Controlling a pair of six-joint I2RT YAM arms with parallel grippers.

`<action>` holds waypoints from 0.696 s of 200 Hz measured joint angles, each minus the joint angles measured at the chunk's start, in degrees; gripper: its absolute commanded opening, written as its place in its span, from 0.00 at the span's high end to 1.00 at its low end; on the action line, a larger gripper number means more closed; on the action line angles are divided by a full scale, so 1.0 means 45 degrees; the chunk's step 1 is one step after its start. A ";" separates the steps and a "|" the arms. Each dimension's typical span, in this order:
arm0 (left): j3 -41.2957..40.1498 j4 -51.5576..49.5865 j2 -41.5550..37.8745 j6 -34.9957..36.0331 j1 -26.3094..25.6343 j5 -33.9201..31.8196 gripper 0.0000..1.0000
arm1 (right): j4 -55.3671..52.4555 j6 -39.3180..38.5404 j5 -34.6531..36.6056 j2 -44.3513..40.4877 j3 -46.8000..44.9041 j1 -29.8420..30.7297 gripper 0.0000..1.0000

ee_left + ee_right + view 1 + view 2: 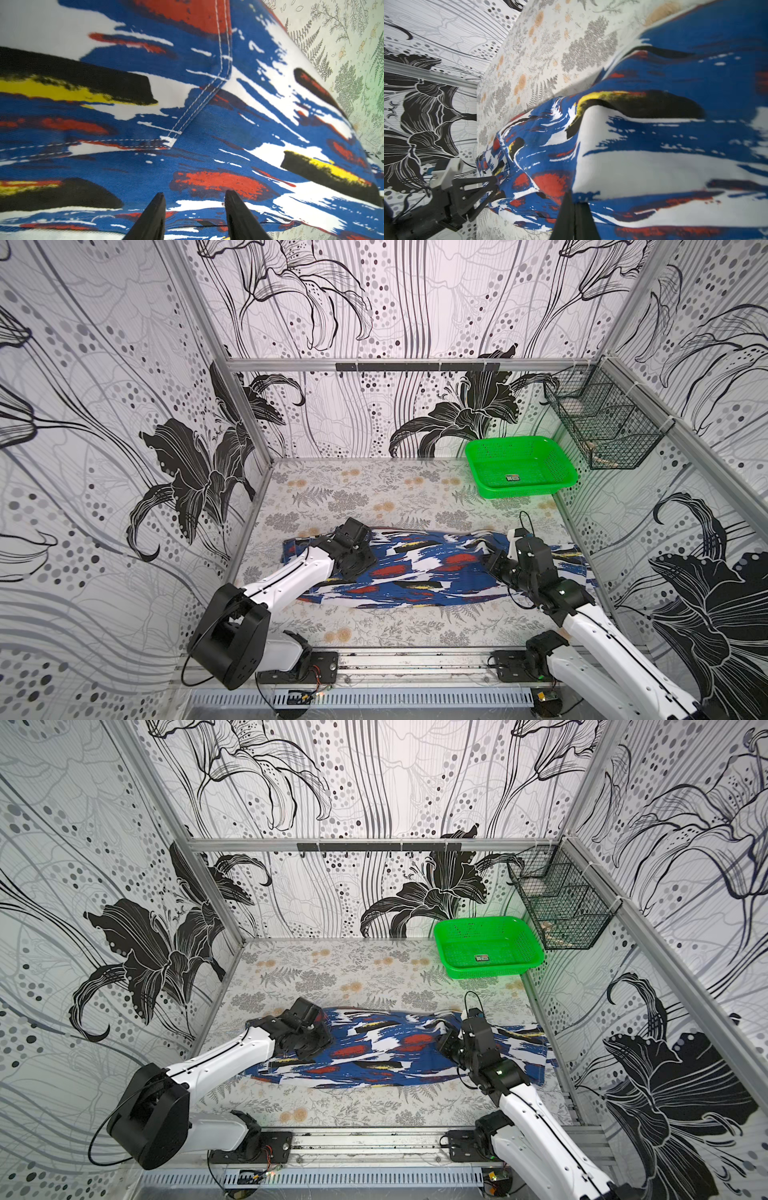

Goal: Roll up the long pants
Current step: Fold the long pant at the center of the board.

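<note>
My right gripper (571,199) is clamped on the long pants (415,572); the left gripper (195,204) stands apart, so one-sided pulling may skew the fold.

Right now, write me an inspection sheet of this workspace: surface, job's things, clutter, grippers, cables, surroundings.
Surface: table with a fern-and-flower printed cover, lying flat.
Job's things: long pants of thin fabric printed blue, white and black with red and yellow spots, spread lengthwise across the table, not yet rolled.
Clutter: green plastic mesh basket in the far right corner, a small dark tag inside.
Grippers: left gripper, jaws apart over the long pants; right gripper shut on a raised fold of the long pants.
Cables: thin black cable looping above the right wrist.
Surroundings: black wire basket hung on the right wall; flower-patterned wall panels.
</note>
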 measured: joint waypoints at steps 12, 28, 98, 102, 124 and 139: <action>-0.0126 0.0000 -0.0117 0.0000 0.0000 0.0005 0.50 | -0.0767 0.0005 0.0005 -0.0335 -0.0034 0.0000 1.00; -0.0233 -0.0019 -0.0228 0.0000 0.0005 0.0000 0.50 | -0.1671 0.0000 0.0000 -0.0525 -0.0039 0.0000 0.93; -0.0248 -0.0121 -0.0282 0.0005 0.0005 -0.0005 0.49 | -0.3997 -0.0544 0.1379 0.1035 0.0797 -0.0029 0.55; -0.0238 -0.0146 -0.0282 0.0005 0.0005 -0.0010 0.49 | -0.4041 -0.0554 0.1603 0.1137 0.0976 -0.0049 0.55; -0.0209 -0.0301 -0.0306 0.0005 0.0000 -0.0039 0.49 | -0.3900 -0.0670 0.2832 0.2200 0.2089 -0.0452 0.59; -0.0165 -0.0355 -0.0330 0.0010 0.0005 -0.0044 0.49 | -0.3419 -0.0787 0.3206 0.3444 0.2594 -0.1166 0.64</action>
